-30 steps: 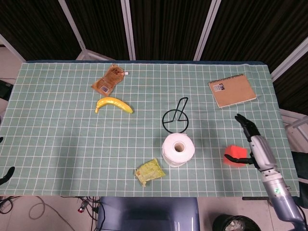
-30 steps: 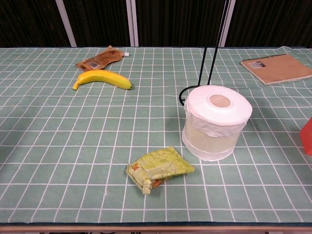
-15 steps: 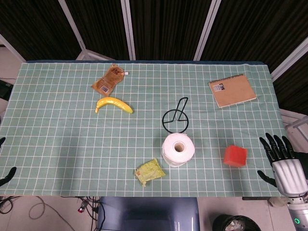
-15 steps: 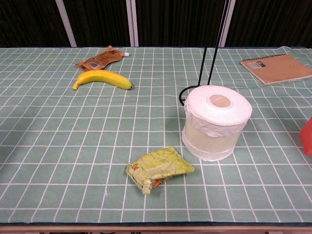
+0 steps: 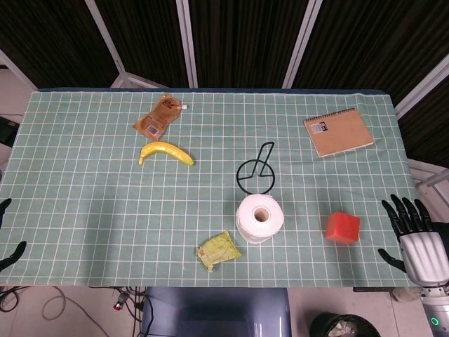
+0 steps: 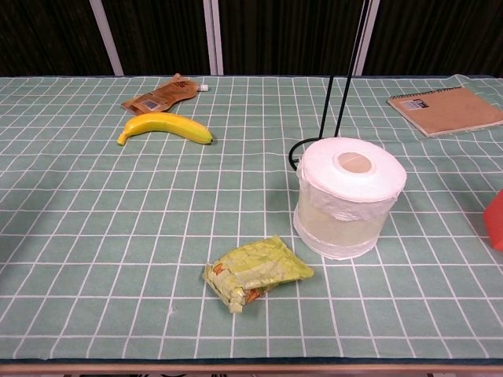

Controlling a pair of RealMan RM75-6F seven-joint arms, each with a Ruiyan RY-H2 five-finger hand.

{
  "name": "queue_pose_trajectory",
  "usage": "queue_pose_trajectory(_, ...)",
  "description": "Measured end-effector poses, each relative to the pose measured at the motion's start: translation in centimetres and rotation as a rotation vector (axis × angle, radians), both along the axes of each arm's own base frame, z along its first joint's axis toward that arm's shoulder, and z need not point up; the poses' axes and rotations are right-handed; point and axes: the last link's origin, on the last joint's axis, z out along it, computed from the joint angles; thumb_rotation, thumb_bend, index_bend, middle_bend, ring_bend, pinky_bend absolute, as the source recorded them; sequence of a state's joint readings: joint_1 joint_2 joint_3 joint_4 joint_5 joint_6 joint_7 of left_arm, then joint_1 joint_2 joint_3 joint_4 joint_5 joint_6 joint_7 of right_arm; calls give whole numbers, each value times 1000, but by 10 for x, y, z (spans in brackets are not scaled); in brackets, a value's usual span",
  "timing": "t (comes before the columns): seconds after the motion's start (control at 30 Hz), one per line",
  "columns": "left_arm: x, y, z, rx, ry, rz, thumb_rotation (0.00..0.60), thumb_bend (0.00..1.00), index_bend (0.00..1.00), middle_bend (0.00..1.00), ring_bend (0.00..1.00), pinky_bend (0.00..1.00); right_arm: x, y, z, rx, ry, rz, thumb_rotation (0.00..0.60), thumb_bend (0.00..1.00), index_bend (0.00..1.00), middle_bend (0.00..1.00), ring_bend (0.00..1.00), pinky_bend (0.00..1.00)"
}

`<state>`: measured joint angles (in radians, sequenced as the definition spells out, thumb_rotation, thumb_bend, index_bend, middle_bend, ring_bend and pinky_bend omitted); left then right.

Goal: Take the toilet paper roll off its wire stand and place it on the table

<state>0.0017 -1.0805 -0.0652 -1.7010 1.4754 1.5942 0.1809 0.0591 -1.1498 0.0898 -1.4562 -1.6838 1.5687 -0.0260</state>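
The white toilet paper roll [image 5: 259,217] [image 6: 350,196] stands on end on the green checked table [image 5: 105,210], just in front of the black wire stand [image 5: 256,173] [image 6: 336,86], whose base ring it almost touches. The stand's upright is bare. My right hand [image 5: 415,237] hovers over the table's right edge with its fingers spread and nothing in it, well to the right of the roll. Of my left hand [image 5: 10,257] only dark fingertips show at the left edge, spread apart and holding nothing. The chest view shows neither hand.
A red block [image 5: 343,227] lies between the roll and my right hand. A crumpled yellow-green packet [image 5: 218,250] sits at the front, a banana [image 5: 166,152] and a brown pouch [image 5: 159,116] at the back left, and a brown notebook [image 5: 338,132] at the back right.
My right hand pulled back from beside the red block to the table's right edge. The roll and stand have not moved.
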Motion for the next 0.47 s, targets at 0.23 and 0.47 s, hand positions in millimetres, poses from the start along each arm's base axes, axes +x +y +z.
queue_pose_trajectory(0.23, 1, 1, -2, -4, 2, -3, 600, 230, 109, 0, 0, 0, -3, 1, 1, -4, 5, -25, 600, 0, 0, 0, 0, 0)
queue_pose_trajectory(0.47, 2, 1, -3, -9, 8, -4, 600, 230, 108, 0, 0, 0, -4, 1, 2, -1, -5, -41, 600, 0, 0, 0, 0, 0)
